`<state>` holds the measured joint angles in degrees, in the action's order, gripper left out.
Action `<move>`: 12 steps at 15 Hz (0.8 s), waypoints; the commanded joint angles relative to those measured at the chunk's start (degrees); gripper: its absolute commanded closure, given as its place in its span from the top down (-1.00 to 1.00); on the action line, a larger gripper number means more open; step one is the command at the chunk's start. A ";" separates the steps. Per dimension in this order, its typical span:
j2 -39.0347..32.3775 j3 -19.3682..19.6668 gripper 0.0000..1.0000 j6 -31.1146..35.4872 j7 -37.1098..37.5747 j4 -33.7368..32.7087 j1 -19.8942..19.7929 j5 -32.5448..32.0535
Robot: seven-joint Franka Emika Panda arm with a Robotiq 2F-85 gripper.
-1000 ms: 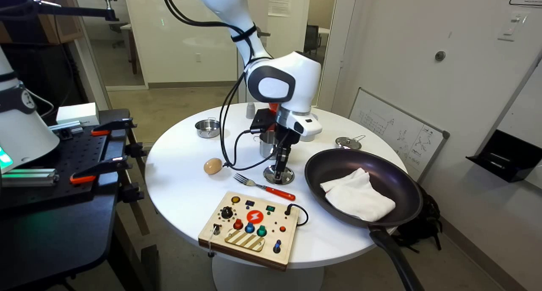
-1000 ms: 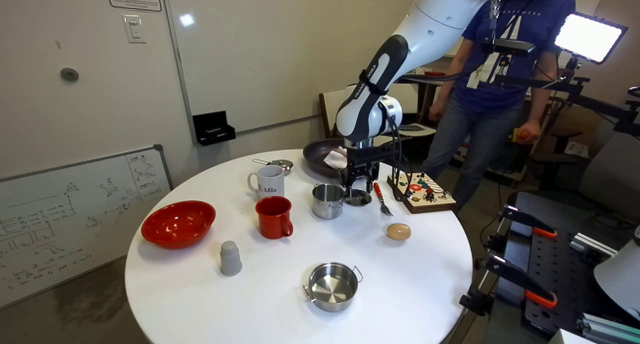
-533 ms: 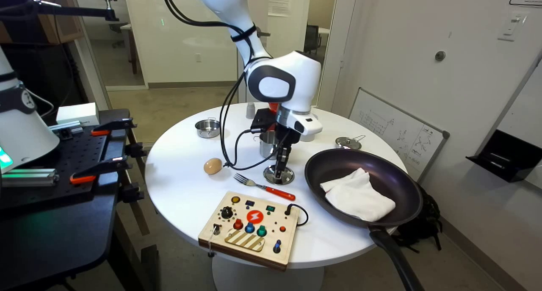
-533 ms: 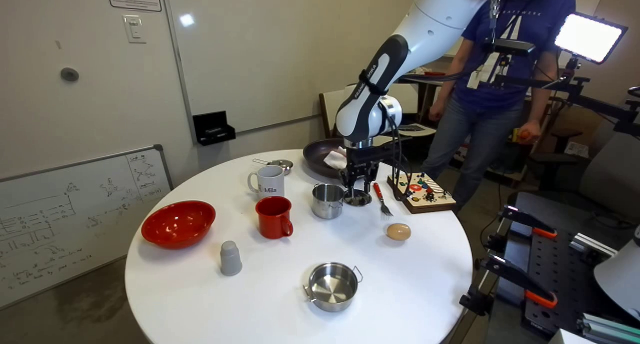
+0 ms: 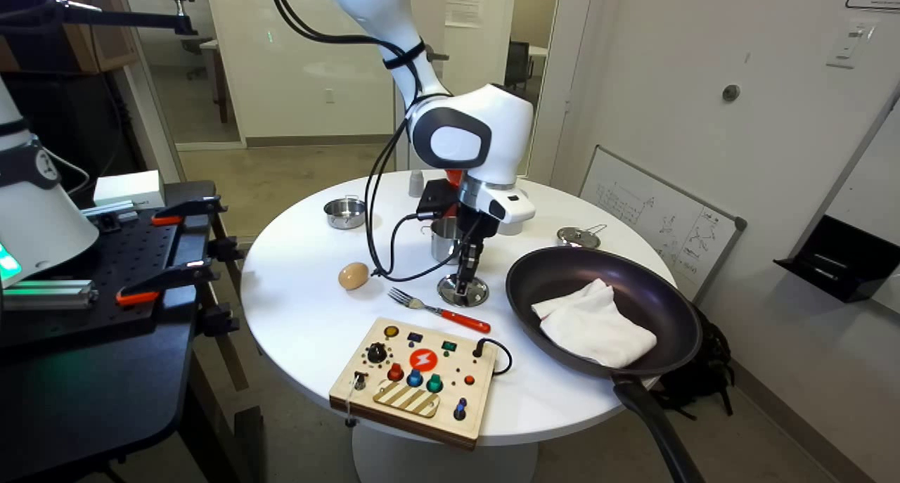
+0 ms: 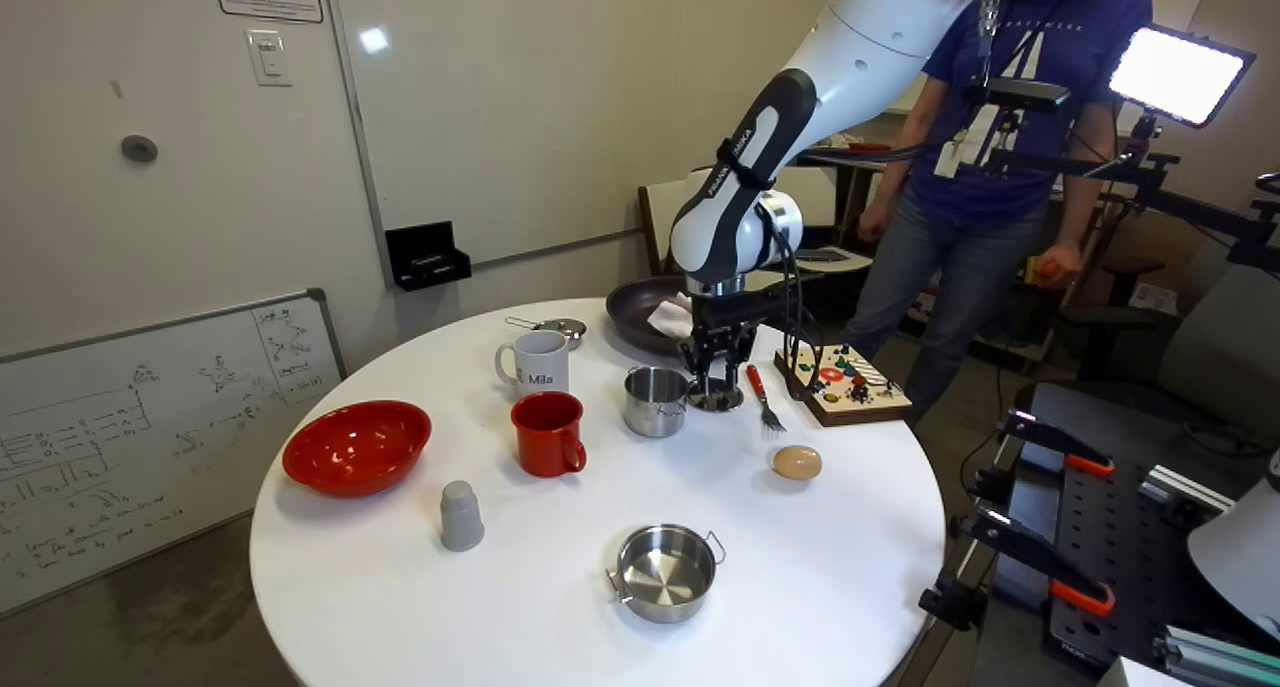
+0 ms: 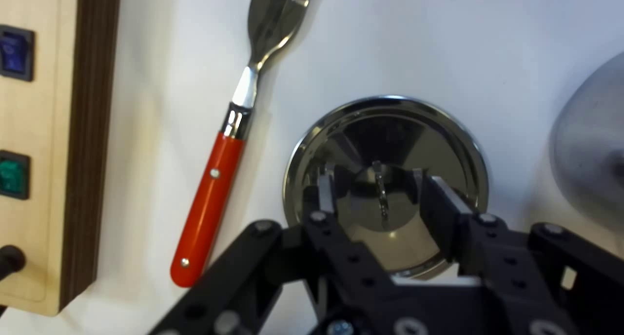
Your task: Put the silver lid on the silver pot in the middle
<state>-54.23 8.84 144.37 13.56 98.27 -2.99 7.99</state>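
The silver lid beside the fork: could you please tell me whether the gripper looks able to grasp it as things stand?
Probably yes: the gripper stands open in the wrist view, the thin handle of the silver lid showing between its fingers; the fork lies aside, not in the way.

1 shiny round silver lid is laid flat, just beside 1 cylindrical silver pot, which is stood upright, open-topped.

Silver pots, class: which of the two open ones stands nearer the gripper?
The deep silver pot, close beside the silver lid; the shallow silver pot stands farther off.
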 commanded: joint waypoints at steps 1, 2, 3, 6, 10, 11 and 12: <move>-0.42 0.64 0.00 -1.89 1.41 -1.17 0.77 -1.68; -0.51 0.56 -0.07 -2.22 1.34 -1.35 0.72 -1.77; -0.56 0.55 -0.38 -2.45 1.29 -1.44 0.72 -1.91; -0.69 0.51 -0.43 -2.93 1.27 -1.65 0.76 -2.17; -0.99 0.57 -0.78 -3.12 1.24 -2.01 0.82 -2.58; -1.08 0.60 -0.80 -2.78 1.21 -2.03 0.88 -2.74; -1.18 0.70 -0.91 -2.59 1.31 -2.10 1.00 -2.93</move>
<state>-54.43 8.84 142.63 13.56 97.81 -2.76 6.55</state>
